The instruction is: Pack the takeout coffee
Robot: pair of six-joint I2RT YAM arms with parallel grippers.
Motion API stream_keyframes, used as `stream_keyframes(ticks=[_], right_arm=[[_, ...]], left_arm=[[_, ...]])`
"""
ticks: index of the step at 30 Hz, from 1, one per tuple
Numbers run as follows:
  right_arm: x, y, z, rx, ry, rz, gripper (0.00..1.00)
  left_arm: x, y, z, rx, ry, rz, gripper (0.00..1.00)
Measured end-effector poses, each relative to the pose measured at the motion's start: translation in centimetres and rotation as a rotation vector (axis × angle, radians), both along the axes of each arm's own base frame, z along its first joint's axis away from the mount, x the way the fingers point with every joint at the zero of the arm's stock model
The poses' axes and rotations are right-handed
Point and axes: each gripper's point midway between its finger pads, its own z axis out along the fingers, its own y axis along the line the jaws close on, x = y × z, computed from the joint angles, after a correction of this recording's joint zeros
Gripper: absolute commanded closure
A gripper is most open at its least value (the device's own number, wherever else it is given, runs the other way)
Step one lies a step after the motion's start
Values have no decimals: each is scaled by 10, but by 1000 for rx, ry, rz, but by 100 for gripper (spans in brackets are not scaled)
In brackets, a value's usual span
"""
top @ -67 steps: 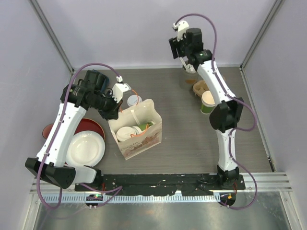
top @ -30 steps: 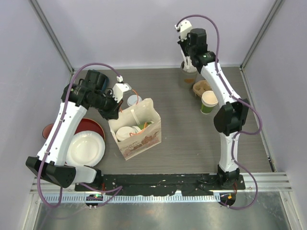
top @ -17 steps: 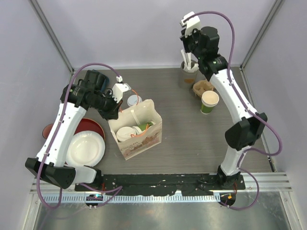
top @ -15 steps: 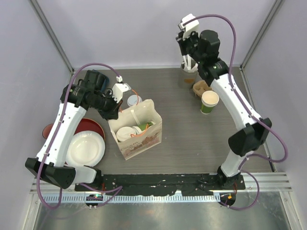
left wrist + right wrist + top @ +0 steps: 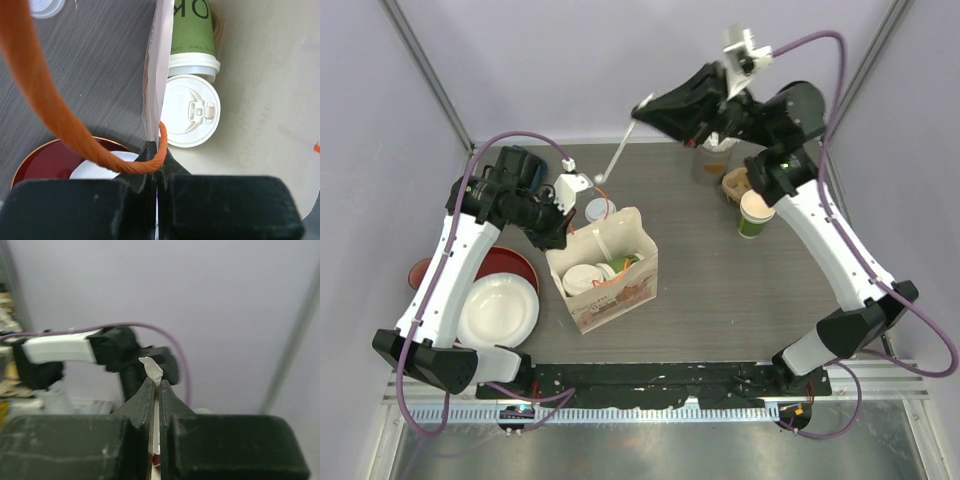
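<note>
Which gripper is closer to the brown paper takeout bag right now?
Left. The left gripper is shut on the rim of the brown paper bag; the right gripper hangs high beyond it, pinching a thin white stick.

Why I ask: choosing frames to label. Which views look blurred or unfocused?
Top external: evenly lit and sharp, only the right hand slightly smeared. Right wrist: everything behind the white stick is soft. Left wrist: the paper bag's orange handle blurs close-up; the cup lid is crisp.
</note>
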Motion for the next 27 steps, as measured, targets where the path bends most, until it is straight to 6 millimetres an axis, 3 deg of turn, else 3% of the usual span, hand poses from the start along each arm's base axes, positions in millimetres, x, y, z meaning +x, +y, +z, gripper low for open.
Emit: stream_keyframes(ticks=[6, 11, 18, 23, 27], right_arm=[[-71, 66, -64, -197, 138, 461, 99], [-94, 78, -96, -305, 184, 623, 99], [-91, 82, -110, -331, 168, 630, 99], [-49, 114, -146, -424, 190, 439, 99], [-44, 122, -184, -540, 216, 380, 99]], left_arm=[[0, 0, 0, 0, 0, 0, 100], [0, 0, 0, 0, 0, 0, 100], [0, 0, 0, 0, 0, 0, 100], [0, 0, 0, 0, 0, 0, 100], [0, 0, 0, 1, 0, 1, 100]])
